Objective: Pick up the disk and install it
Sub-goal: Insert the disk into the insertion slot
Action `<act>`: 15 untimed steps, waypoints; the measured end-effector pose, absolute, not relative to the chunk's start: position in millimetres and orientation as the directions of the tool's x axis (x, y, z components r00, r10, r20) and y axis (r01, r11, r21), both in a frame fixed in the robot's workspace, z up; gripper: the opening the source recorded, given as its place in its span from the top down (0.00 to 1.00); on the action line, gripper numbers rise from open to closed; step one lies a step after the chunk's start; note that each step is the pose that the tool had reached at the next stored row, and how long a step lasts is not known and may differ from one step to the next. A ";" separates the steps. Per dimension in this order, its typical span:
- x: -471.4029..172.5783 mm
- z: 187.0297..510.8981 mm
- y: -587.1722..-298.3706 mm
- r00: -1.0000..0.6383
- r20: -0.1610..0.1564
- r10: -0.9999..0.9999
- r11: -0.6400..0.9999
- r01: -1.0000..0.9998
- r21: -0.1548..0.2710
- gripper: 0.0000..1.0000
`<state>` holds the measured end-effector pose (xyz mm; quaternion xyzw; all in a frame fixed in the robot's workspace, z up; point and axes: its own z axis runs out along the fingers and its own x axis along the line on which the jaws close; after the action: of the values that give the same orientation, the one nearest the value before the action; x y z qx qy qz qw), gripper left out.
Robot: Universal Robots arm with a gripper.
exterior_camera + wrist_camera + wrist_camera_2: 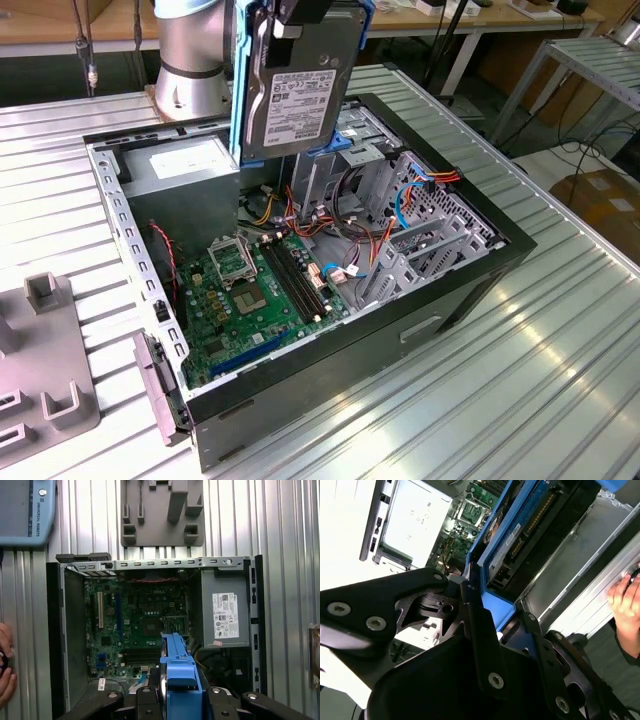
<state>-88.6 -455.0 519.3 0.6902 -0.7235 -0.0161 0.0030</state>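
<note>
A ribbed metal surface (560, 340) carries an open computer case (430, 320) lying on its side, with the green motherboard (250, 290) facing up. A grey power supply (180, 165) sits in one corner.

The disk (300, 90) hangs in the air above the case, over the drive cage (380, 160). It stands on edge with its long axis running up and down, tipped slightly. Its labelled face looks toward the exterior camera and its lower end points down into the case. Blue rails run along both long sides.

My claw (292, 20) pinches the disk at its upper end, one finger pressed against each side.

Loose orange, red and blue cables (415, 190) lie beside the cage. I judge that they could snag the disk's lower edge. Because the disk is tipped, a rail could also jam on the cage lip.

A person's hand (5, 667) rests clear of the case wall, but I could pinch it if the case shifts far.
</note>
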 end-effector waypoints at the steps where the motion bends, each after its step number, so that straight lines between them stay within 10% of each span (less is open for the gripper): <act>1: -88.0 519.2 -456.7 -0.047 -0.018 -0.999 0.047 -0.999 0.027 0.63; 15: -86.7 518.6 -481.8 -0.047 -0.018 -0.999 0.047 -0.999 0.027 0.63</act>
<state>-86.7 -481.8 518.6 0.6902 -0.7235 -0.0161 0.0030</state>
